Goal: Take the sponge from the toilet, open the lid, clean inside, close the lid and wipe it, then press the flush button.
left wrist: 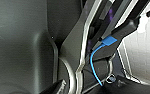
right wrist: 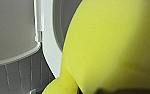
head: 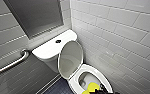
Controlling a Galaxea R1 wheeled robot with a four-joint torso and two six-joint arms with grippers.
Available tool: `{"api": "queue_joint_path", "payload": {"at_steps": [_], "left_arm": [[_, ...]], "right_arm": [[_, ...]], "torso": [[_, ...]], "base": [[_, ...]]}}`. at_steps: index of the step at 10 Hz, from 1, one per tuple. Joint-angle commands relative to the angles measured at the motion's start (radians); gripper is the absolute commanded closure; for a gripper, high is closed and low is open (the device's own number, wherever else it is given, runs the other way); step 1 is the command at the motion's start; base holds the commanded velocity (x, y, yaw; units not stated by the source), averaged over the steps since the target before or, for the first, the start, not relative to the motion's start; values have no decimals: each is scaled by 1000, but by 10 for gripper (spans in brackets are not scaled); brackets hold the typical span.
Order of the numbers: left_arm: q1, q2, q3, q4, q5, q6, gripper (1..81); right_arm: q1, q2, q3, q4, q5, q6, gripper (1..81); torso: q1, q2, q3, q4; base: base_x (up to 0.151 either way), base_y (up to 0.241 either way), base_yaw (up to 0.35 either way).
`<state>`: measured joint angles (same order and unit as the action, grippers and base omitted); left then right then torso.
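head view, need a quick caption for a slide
Lid up, right gripper holding the sponge over the open toilet beside a tiled wall.

Head camera: mounted high, facing forward and down into a corner of tiled wall (head: 116, 32). It covers the toilet (head: 101, 72) from tank (head: 51, 46) to bowl, with the raised lid (head: 70, 58) near centre and the sponge (head: 90, 88) at the lower edge.

Right wrist camera: set very close to the sponge (right wrist: 111, 45), looking past it to the white bowl rim (right wrist: 49, 52) and what appears to be the lid underside (right wrist: 11, 27). These two views share sponge, rim and lid.

Left wrist camera: faces the robot's own dark structure at close range, with a blue cable (left wrist: 94, 62) and pale tiling beyond.
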<state>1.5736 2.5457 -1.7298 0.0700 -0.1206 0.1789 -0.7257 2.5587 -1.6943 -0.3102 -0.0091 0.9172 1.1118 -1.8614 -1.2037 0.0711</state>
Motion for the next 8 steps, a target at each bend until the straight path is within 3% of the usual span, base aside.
{"api": "queue_joint_path", "payload": {"at_steps": [1,8], "left_arm": [[19,-19,30,8,84,4,10],[-2,-42,36,10,81,5,10]], "right_arm": [[47,-163,152,-20,-66,0,811],[-131,-470,252,-23,49,-1,811]], "torso": [[0,0,0,0],[0,0,0,0]], "base": [[0,0,0],[0,0,0]]}}
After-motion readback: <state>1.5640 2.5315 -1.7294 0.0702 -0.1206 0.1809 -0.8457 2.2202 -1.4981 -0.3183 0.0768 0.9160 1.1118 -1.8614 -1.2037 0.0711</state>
